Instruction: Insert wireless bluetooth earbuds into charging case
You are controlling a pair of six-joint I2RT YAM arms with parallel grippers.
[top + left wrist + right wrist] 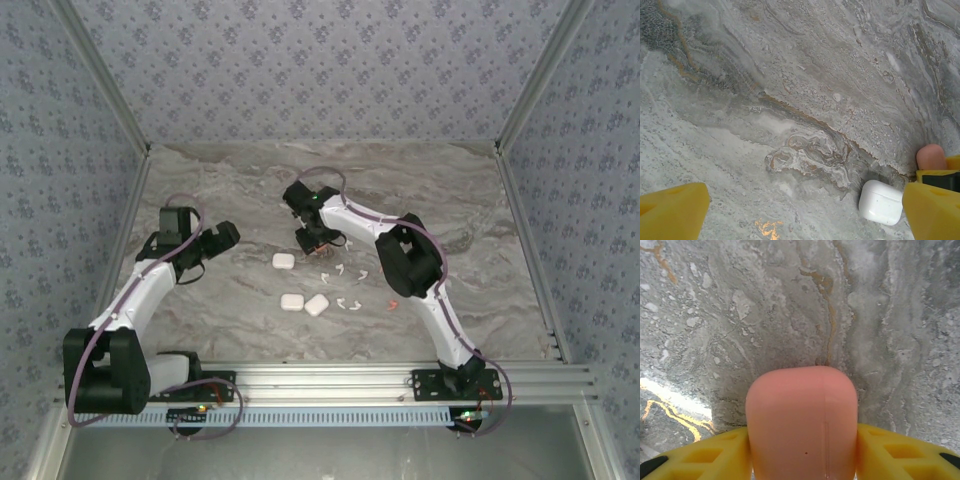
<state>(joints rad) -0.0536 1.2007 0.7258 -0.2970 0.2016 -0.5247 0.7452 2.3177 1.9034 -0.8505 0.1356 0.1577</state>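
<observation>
Earbuds (342, 303) lie loose on the table (480, 220) in the top view. The white ones are scattered in a small patch near the middle, and one coral bud (393, 304) lies just right of them, near the right arm. Two white cases (292, 301) sit side by side left of the buds, toward the rail (330, 378), with a third case (283, 261) farther back. The right gripper (313, 238) hangs just behind the patch with something in its fingers, too small here to name. The left gripper (218, 238) is well left of the cases, pointing toward them. Walls (300, 70) close the table on the left, far and right sides. Broad bare marble lies along the far edge and in the right half, and a narrower strip runs between the left arm and the left wall. In the left wrist view the left gripper (805, 205) is spread wide, its yellow fingers (672, 212) at the bottom corners with bare marble between them. One white case (881, 201) lies just inside the right finger. A pink rounded tip (931, 157) shows beyond it, possibly the pink case, though too little shows to be sure. In the right wrist view the right gripper (802, 440) is pinching a pink case (802, 410), a yellow finger (700, 457) pressed to each side, with open marble ahead.
</observation>
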